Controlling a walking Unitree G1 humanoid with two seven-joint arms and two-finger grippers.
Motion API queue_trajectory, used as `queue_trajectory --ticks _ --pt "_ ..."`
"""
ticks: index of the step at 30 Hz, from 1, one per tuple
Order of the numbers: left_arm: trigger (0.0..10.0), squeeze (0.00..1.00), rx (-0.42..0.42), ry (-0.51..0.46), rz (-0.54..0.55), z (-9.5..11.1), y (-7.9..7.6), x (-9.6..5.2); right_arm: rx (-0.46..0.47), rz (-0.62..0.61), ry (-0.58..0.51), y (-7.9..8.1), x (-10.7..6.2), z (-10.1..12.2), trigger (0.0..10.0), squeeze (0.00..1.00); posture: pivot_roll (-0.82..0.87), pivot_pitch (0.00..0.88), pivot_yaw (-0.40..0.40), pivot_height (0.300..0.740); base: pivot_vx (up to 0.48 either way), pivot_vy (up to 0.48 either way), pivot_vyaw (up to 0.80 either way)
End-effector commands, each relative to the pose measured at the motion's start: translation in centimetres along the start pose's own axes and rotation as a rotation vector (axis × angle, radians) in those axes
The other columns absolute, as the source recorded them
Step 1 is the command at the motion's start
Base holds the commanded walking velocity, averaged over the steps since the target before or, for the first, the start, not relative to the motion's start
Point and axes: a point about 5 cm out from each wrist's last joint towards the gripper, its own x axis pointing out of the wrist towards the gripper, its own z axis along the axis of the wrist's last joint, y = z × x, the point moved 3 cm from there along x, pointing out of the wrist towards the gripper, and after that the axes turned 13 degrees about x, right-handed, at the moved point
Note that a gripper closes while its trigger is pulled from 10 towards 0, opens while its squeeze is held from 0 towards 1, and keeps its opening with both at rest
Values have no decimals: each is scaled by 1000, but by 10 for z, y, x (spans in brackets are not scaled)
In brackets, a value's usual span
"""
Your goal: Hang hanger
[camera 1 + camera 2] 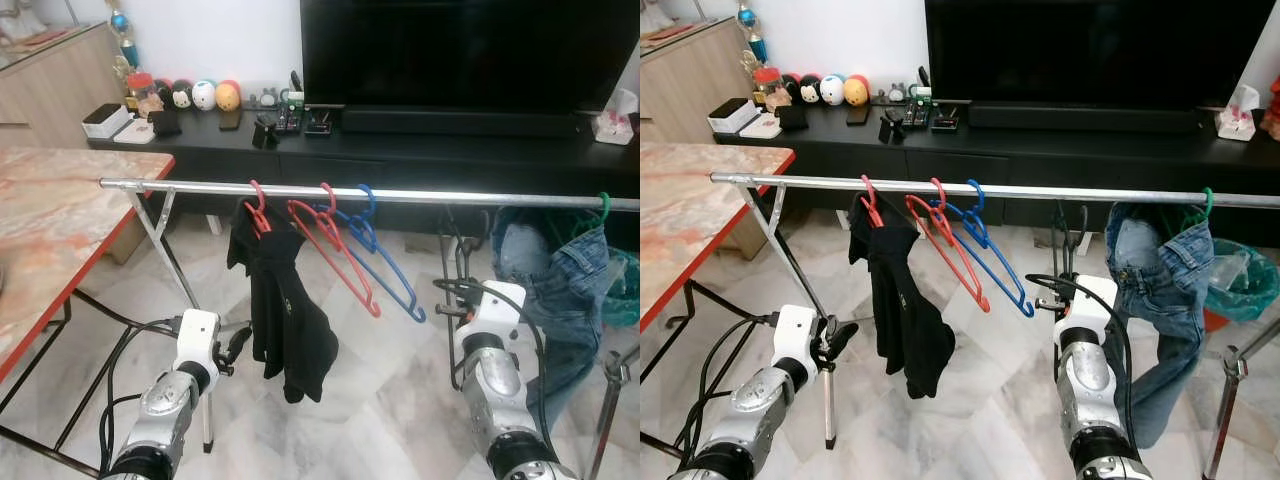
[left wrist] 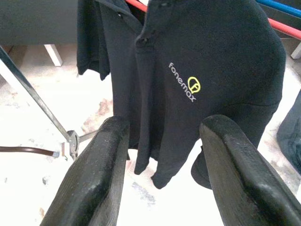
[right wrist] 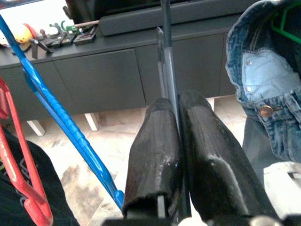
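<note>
The right gripper was pinched on the black hanger, which stood upright from it toward twelve o'clock, just under the rail, while the left gripper, fingers spread, faced the black shirt.

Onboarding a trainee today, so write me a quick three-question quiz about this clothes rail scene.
1. True or false: the blue hanger on the rail carries clothing.
2. Which pincer is shut on the dark hanger?
3. Fill in: the jeans hang from a ___ hanger.

Key: 1 false, it is bare; 2 the right pincer; 3 green.
</note>
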Motion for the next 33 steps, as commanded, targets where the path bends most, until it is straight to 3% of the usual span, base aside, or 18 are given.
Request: queue_trajectory --ticks 1,13,33 --pt "10000 0 8 9 1 -3 1 -2 6 0 -4 1 1 2 10000 0 71 0 41 740 255 0 0" --pt "10000 0 8 2 -7 -2 0 -2 8 -47 -1 -6 1 2 10000 0 72 0 40 740 298 0 0" --pt "10000 0 -2 -12 -19 -1 -3 -2 12 -41 -5 -6 5 6 10000 0 73 2 42 740 0 0 0"
